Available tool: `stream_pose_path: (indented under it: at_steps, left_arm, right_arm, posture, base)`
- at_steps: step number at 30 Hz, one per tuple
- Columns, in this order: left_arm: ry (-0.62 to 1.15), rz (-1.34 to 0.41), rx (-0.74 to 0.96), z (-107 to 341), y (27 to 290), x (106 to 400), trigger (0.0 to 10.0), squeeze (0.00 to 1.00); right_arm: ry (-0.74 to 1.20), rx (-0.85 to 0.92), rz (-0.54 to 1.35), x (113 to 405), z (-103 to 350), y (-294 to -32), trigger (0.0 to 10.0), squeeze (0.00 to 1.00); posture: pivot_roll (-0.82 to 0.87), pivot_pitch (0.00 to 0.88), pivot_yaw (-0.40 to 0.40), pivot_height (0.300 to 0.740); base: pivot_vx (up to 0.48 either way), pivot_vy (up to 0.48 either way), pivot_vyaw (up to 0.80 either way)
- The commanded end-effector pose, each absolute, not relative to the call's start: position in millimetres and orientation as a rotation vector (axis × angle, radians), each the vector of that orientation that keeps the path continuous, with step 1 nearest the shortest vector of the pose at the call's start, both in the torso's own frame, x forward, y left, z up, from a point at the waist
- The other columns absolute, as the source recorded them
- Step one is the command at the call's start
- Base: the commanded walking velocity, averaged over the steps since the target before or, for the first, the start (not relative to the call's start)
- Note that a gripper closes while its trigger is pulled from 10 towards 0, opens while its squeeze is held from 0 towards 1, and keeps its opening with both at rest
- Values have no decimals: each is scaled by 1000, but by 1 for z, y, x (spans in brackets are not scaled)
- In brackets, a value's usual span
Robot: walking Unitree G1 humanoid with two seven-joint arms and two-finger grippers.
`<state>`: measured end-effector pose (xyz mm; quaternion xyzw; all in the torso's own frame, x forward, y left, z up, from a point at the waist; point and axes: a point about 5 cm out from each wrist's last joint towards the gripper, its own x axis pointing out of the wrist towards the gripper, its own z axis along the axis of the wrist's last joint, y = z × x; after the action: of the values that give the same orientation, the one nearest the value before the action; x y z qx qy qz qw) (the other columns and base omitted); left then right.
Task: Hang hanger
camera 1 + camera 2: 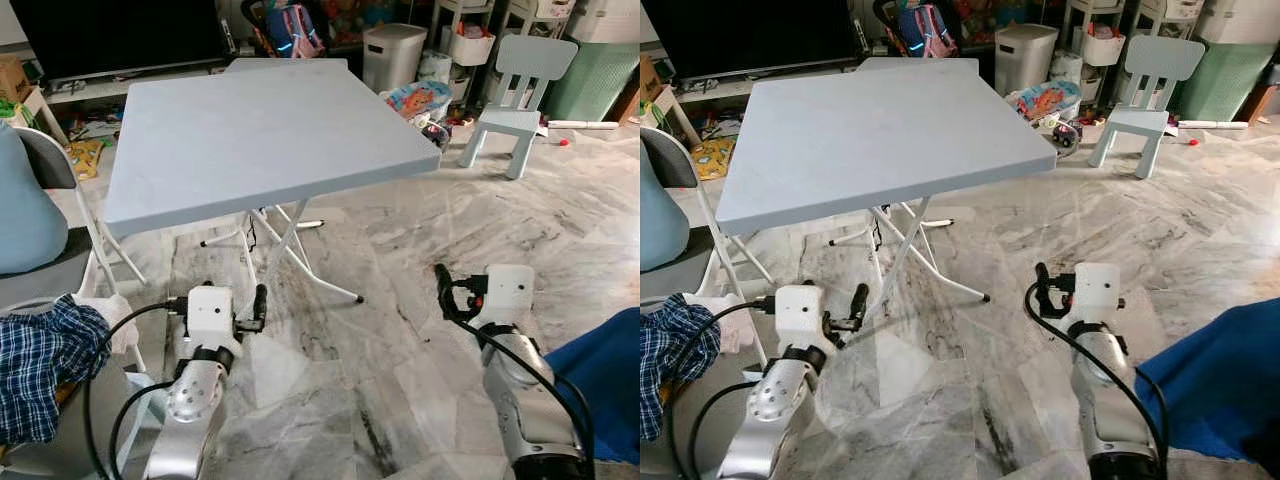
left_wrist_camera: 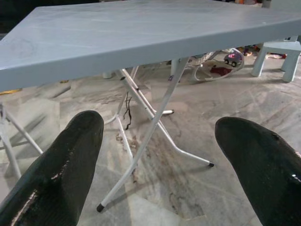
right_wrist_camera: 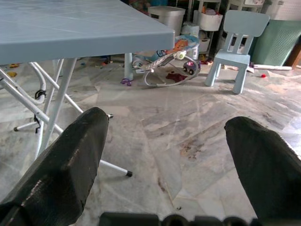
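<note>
Both grippers' fingers (image 2: 61, 179) spread before the unlabelled table (image 1: 250, 130).

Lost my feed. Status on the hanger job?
Left pincer open, empty. Right pincer open, empty. No hanger seen. Folding table directly ahead.

The table (image 1: 260, 135) and floor (image 1: 420, 300) are viewed from above by both head cameras. From low down, each wrist camera is aimed between open fingers (image 2: 61, 174), the left toward the table legs (image 3: 54, 110), the right toward open floor.
</note>
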<state>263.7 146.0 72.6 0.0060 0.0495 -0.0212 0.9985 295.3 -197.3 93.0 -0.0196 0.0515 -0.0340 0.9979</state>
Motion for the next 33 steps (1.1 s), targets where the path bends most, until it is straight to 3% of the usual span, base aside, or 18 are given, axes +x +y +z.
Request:
stream_pose_path:
  at_steps: [1, 11, 33]
  left_arm:
    - [78, -61, -2, 79, 144, 264, 10000, 0]
    - [63, -136, -38, 83, 131, 264, 10000, 0]
    - [109, -188, -34, 77, 124, 264, 10000, 0]
  right_arm:
    - [76, -43, -45, 300, 102, -192, 10000, 0]
    - [92, -33, -16, 296, 100, -186, 10000, 0]
    - [101, -73, -27, 295, 101, -186, 10000, 0]
  posture:
    - [26, 0, 8, 740]
    - [2, 0, 1, 740]
    - [-8, 0, 1, 740]
  base:
    - [0, 0, 0]
    - [210, 0, -643]
    - [331, 345, -793]
